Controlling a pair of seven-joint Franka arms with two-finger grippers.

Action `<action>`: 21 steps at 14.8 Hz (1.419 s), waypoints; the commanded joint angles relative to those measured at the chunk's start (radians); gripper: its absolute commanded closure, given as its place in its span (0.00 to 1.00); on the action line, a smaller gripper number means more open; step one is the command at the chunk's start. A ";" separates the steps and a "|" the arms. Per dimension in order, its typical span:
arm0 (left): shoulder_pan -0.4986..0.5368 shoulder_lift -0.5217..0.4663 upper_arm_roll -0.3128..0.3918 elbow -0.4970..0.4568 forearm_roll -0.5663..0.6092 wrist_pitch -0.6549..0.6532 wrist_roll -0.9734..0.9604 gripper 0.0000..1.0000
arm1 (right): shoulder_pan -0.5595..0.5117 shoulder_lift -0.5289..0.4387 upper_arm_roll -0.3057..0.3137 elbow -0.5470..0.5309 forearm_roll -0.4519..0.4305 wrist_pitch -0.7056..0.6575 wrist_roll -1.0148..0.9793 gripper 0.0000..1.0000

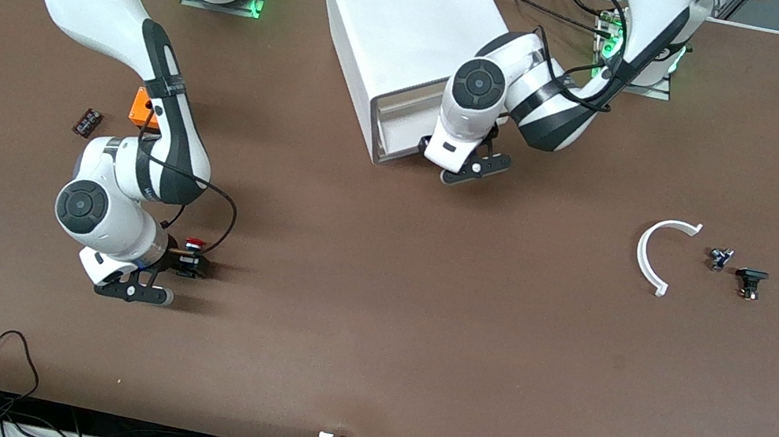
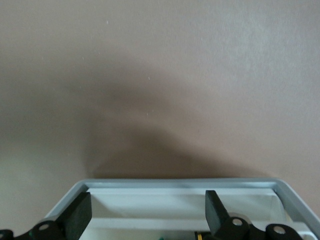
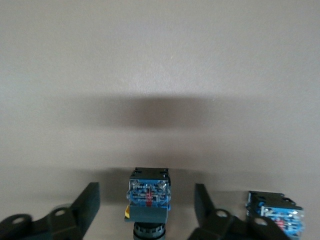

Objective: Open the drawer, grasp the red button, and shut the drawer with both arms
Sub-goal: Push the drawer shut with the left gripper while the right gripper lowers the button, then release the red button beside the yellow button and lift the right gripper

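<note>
White plastic sliding drawer (image 1: 397, 120) with cream front, not pulled out of the boxy white cabinet (image 1: 403, 5). Over its rim, left gripper (image 2: 147, 202), fingers spread wide, holding nothing. Low over the brown table (image 1: 417, 335) toward the right arm's end, right gripper (image 3: 146, 192), likewise spread, gripping nothing. Tiny push-button switch with red mushroom cap (image 1: 194, 245) resting on the table at those fingertips, out of the drawer. Between the fingers a blue-based switch (image 3: 149, 199), a second alike switch (image 3: 275, 216) just beside; impossible to tell which wears red.
</note>
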 commanded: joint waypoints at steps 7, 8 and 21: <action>0.011 -0.017 -0.048 -0.027 -0.078 0.003 -0.014 0.00 | -0.062 -0.224 0.009 -0.034 0.014 -0.076 -0.217 0.00; 0.008 -0.016 -0.048 -0.026 -0.092 -0.006 -0.010 0.00 | -0.071 -0.253 0.009 -0.034 0.014 -0.122 -0.214 0.00; 0.180 -0.022 -0.035 0.143 -0.085 -0.225 0.243 0.00 | -0.108 -0.678 -0.025 -0.347 0.005 -0.247 -0.154 0.00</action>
